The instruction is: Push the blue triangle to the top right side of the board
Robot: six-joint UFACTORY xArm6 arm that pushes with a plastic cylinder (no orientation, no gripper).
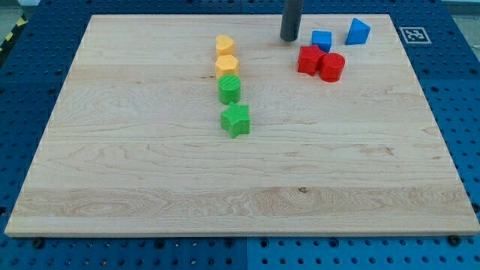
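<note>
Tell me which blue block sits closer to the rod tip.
The blue cube, just to the view's right of my tip. The blue triangle lies farther right, near the board's top edge.

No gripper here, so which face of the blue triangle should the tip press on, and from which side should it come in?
Press the blue triangle's lower-left face, coming from the view's left and a little below, so the push drives it toward the top right corner. My tip sits left of the blue cube, which lies between; I would probably route around it first. The triangle already lies near that corner.
</note>
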